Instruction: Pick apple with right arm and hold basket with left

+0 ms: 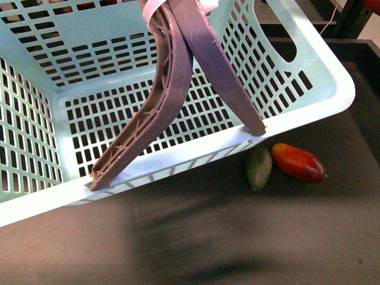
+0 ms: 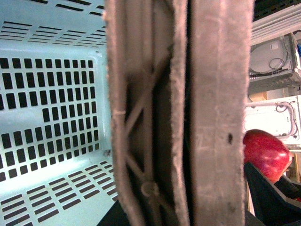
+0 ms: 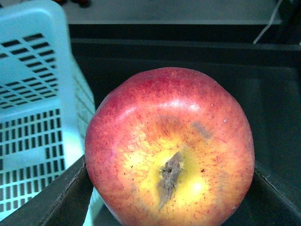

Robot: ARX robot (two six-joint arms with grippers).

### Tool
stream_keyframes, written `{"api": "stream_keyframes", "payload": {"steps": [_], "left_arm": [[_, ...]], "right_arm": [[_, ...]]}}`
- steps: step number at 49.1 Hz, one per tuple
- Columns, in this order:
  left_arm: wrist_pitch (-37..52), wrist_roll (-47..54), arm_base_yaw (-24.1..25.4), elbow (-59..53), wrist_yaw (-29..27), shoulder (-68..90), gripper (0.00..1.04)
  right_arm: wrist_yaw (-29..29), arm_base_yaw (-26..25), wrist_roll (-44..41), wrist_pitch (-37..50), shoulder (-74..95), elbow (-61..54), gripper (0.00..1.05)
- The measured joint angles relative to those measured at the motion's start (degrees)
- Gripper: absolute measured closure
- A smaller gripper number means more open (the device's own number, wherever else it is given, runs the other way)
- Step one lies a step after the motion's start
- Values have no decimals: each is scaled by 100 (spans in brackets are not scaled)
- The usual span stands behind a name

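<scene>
Gripping, right: right gripper [image 3: 168, 170] is clamped on the apple [image 3: 169, 150], with one dark finger [image 3: 51, 197] on each side of the fruit.
Apple position: it sits between the two fingers with its stem dimple and yellow blush facing the wrist camera. It is clear of the table and just beside the outer wall of the basket [image 3: 33, 94].
Apple, left wrist view: the red fruit [image 2: 264, 155] shows beyond the handles [image 2: 216, 117]. Only a sliver of it is visible in the front view, at the top right corner.
Left gripper [image 2: 186, 212]: the two handles run through the middle of its view. Dark fingers press on the pair from both sides, so it is pinching the handles.
Basket [image 1: 309, 77]: it is tilted and its inside looks empty. The brown handles [image 1: 172, 89] rise toward 12 o'clock and meet at a white band [image 1: 153, 15].
Table [image 1: 237, 237]: dark surface. A green fruit [image 1: 259, 168] lies at 5 o'clock of the basket's near rim, and a mango [image 1: 298, 162] touches it at its 3 o'clock.
</scene>
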Motion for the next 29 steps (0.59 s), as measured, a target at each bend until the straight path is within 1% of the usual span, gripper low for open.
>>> {"api": "stream_keyframes", "payload": {"steps": [16,29], "left_arm": [[0,0,0,0,0,0,90],[0,0,0,0,-7,0,90]], "right_arm": [[173,1145,264,127,332,415,25],[341,1775,393,212,1115,634,24]]}}
